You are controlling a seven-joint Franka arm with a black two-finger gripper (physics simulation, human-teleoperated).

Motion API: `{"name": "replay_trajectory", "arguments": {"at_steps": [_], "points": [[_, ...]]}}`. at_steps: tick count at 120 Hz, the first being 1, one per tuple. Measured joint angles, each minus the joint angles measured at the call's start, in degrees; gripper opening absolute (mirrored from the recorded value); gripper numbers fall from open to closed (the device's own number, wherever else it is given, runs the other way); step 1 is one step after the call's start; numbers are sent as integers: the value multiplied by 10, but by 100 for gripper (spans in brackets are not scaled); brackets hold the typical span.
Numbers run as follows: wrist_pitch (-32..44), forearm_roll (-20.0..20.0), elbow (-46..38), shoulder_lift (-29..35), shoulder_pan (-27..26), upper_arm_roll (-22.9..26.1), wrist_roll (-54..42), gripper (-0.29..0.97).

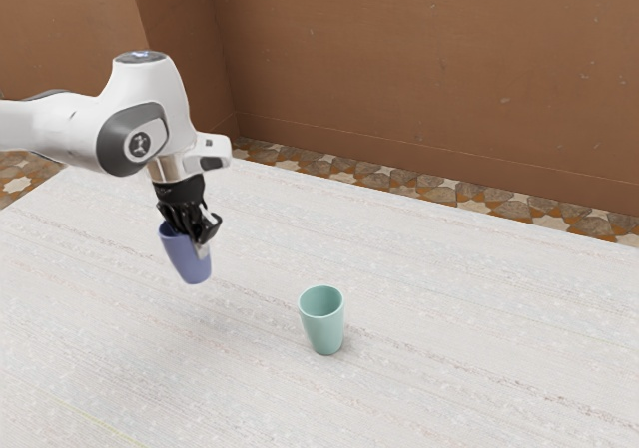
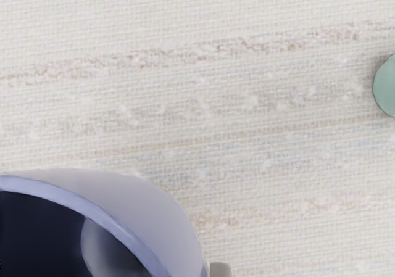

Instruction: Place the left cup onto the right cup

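Currently our end effector (image 1: pixel 194 232) holds the purple cup (image 1: pixel 187 260) tilted above the surface (image 1: pixel 479 298), apart from the green cup (image 1: pixel 321 323).

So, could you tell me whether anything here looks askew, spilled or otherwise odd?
Only one thing: the purple cup, held off the table in the gripper, hangs tilted rather than upright. The green cup stands upright on the table, and nothing looks spilled or damaged.
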State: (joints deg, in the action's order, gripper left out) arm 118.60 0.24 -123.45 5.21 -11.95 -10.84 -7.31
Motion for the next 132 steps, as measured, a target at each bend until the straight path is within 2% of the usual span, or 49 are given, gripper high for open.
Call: {"name": "replay_trajectory", "arguments": {"at_steps": [25,56,80,132], "points": [[-34,0,12,23,-11,14,0,-10],[-75,0,61,15,-12,54,-1,-10],[-86,-1,96,-8,-15,85,-2,-10],[-85,-4,149,-65,-32,104,-2,-10]]}}
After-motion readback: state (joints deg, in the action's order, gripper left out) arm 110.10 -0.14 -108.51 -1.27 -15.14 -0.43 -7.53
